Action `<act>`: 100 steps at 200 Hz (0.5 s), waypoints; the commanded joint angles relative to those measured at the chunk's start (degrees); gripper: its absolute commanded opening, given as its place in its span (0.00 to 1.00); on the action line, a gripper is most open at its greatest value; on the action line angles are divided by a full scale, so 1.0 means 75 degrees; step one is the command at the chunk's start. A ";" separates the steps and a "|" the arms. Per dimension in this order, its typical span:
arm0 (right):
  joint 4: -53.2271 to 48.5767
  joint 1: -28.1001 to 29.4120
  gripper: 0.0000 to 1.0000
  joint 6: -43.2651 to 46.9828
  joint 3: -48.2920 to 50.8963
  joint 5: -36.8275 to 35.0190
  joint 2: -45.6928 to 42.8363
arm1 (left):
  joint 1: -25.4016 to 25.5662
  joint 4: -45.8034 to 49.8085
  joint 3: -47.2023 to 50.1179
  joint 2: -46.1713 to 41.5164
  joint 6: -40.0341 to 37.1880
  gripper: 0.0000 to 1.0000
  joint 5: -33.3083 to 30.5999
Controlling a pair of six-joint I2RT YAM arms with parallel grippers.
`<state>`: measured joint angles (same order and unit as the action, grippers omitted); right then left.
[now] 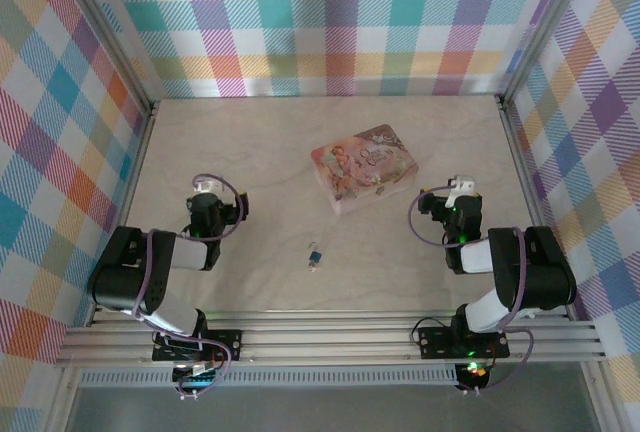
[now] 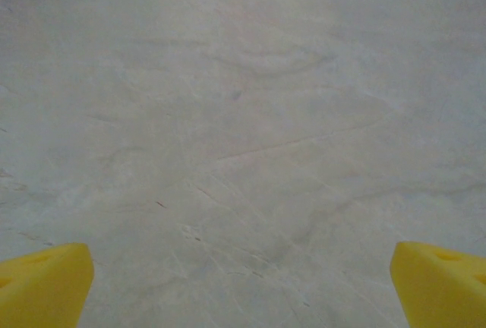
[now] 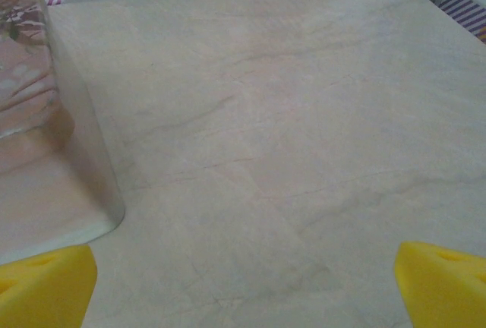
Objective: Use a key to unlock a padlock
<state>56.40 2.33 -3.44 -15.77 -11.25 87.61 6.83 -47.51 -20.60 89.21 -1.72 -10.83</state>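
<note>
Both of my grippers are standing wide open and holding nothing. The left gripper (image 1: 207, 188) is sitting at the left of the top view, with its arm folded back on itself toward the lower left corner. In the left wrist view the left gripper (image 2: 243, 288) is pointing down at bare table (image 2: 250, 115), and its yellow fingertips (image 2: 44, 286) are showing at the two bottom corners, far apart.

I am keeping the right gripper (image 1: 460, 192) at the right of the top view, its arm bent the same way toward the lower right corner. It is hanging just beside the right end of the pink tin (image 1: 365, 167). In the right wrist view the right gripper (image 3: 243, 288) is showing its yellow fingertips (image 3: 442, 282) spread to the bottom corners, with the tin (image 3: 34, 115) blurred along the left edge.

Between my two arms, below centre in the top view, the padlock (image 1: 314, 252) is lying on the table (image 1: 250, 152), apart from both grippers and below the tin. A small pale bit is showing at its lower end; I cannot tell whether that is the key.
</note>
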 commanded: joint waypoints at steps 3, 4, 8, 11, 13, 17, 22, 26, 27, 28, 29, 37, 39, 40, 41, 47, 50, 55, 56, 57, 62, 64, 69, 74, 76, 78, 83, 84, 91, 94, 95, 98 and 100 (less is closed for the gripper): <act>-0.0853 -0.0071 1.00 -0.0022 -0.0851 0.0020 0.0027 | -0.0207 0.0093 -0.0428 0.0056 -0.0013 1.00 0.0280; -0.0829 -0.0068 1.00 -0.0016 -0.0851 0.0033 0.0038 | -0.0207 0.0102 -0.0429 0.0052 -0.0009 1.00 0.0288; -0.0692 -0.0075 1.00 -0.0010 -0.0798 0.0059 0.0058 | -0.0206 0.0078 -0.0419 0.0058 -0.0012 1.00 0.0291; -0.0681 -0.0076 1.00 -0.0010 -0.0782 0.0054 0.0044 | -0.0207 0.0034 -0.0418 0.0072 -0.0012 1.00 0.0291; -0.0710 -0.0076 1.00 -0.0004 -0.0778 0.0063 0.0027 | -0.0208 0.0036 -0.0426 0.0071 -0.0019 1.00 0.0286; -0.0781 -0.0073 1.00 -0.0012 -0.0801 0.0059 0.0015 | -0.0213 0.0085 -0.0430 0.0062 -0.0010 1.00 0.0307; -0.0725 -0.0073 1.00 -0.0010 -0.0789 0.0056 0.0035 | -0.0219 0.0092 -0.0429 0.0062 -0.0006 1.00 0.0298; -0.0687 -0.0077 1.00 -0.0010 -0.0781 0.0050 0.0037 | -0.0217 0.0067 -0.0429 0.0070 -0.0006 1.00 0.0304; -0.0693 -0.0077 1.00 -0.0010 -0.0780 0.0060 0.0031 | -0.0218 0.0072 -0.0429 0.0070 -0.0011 1.00 0.0306; -0.0703 -0.0076 1.00 -0.0010 -0.0780 0.0065 0.0022 | -0.0219 0.0074 -0.0429 0.0070 -0.0009 1.00 0.0306; -0.0713 -0.0070 1.00 -0.0010 -0.0780 0.0067 0.0024 | -0.0219 0.0081 -0.0429 0.0070 -0.0007 1.00 0.0301; -0.0720 -0.0074 1.00 -0.0004 -0.0780 0.0068 0.0030 | -0.0219 0.0078 -0.0423 0.0059 -0.0025 1.00 0.0301; -0.0708 -0.0076 1.00 0.0000 -0.0780 0.0057 0.0032 | -0.0216 0.0077 -0.0428 0.0068 -0.0019 1.00 0.0306; -0.0704 -0.0070 1.00 0.0001 -0.0780 0.0052 0.0035 | -0.0218 0.0071 -0.0423 0.0063 -0.0024 1.00 0.0301; -0.0702 -0.0073 1.00 -0.0004 -0.0780 0.0055 0.0036 | -0.0219 0.0068 -0.0420 0.0061 -0.0027 1.00 0.0304; -0.0730 -0.0077 1.00 -0.0008 -0.0780 0.0068 0.0013 | -0.0210 0.0069 -0.0423 0.0060 -0.0015 1.00 0.0306; -0.0736 -0.0078 1.00 -0.0010 -0.0780 0.0070 0.0018 | -0.0218 0.0074 -0.0437 0.0065 -0.0007 1.00 0.0306; -0.0716 -0.0070 1.00 0.0001 -0.0777 0.0070 0.0018 | -0.0219 0.0067 -0.0429 0.0059 -0.0013 1.00 0.0316; -0.0708 -0.0067 1.00 0.0007 -0.0779 0.0070 0.0021 | -0.0219 0.0072 -0.0429 0.0059 -0.0021 1.00 0.0311; -0.0704 -0.0072 1.00 0.0011 -0.0779 0.0070 0.0023 | -0.0213 0.0074 -0.0429 0.0065 -0.0025 1.00 0.0315; -0.0727 -0.0069 1.00 0.0001 -0.0774 0.0069 0.0015 | -0.0216 0.0073 -0.0427 0.0064 -0.0027 1.00 0.0319; -0.0727 -0.0065 1.00 0.0002 -0.0779 0.0069 0.0011 | -0.0219 0.0070 -0.0426 0.0060 -0.0028 1.00 0.0304; -0.0719 -0.0069 1.00 0.0002 -0.0774 0.0080 0.0024 | -0.0219 0.0076 -0.0428 0.0059 -0.0020 1.00 0.0319; -0.0725 -0.0070 1.00 -0.0006 -0.0780 0.0081 0.0019 | -0.0219 0.0075 -0.0429 0.0063 -0.0027 1.00 0.0309; -0.0727 -0.0075 1.00 0.0000 -0.0780 0.0078 0.0024 | -0.0219 0.0070 -0.0435 0.0060 -0.0020 1.00 0.0317; -0.0727 -0.0073 1.00 -0.0004 -0.0780 0.0081 0.0022 | -0.0219 0.0075 -0.0431 0.0059 -0.0027 1.00 0.0324; -0.0718 -0.0071 1.00 0.0001 -0.0780 0.0081 0.0021 | -0.0219 0.0076 -0.0438 0.0059 -0.0029 1.00 0.0319; -0.0721 -0.0068 1.00 0.0001 -0.0780 0.0081 0.0023 | -0.0219 0.0070 -0.0439 0.0065 -0.0029 1.00 0.0313; -0.0729 -0.0066 1.00 -0.0007 -0.0780 0.0080 0.0018 | -0.0218 0.0076 -0.0435 0.0059 -0.0026 1.00 0.0319; -0.0730 -0.0070 1.00 -0.0001 -0.0780 0.0081 0.0023 | -0.0219 0.0079 -0.0430 0.0059 -0.0020 1.00 0.0315; -0.0721 -0.0067 1.00 0.0001 -0.0780 0.0075 0.0024 | -0.0219 0.0078 -0.0435 0.0059 -0.0019 1.00 0.0317; -0.0716 -0.0069 1.00 0.0002 -0.0780 0.0076 0.0025 | -0.0221 0.0081 -0.0430 0.0064 -0.0019 1.00 0.0316; -0.0730 -0.0074 1.00 0.0008 -0.0777 0.0080 0.0022 | -0.0220 0.0086 -0.0429 0.0060 -0.0021 1.00 0.0312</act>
<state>51.11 2.15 -3.57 -21.32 -11.25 87.66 5.80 -46.65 -23.09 89.65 -1.74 -9.43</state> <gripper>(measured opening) 0.996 0.999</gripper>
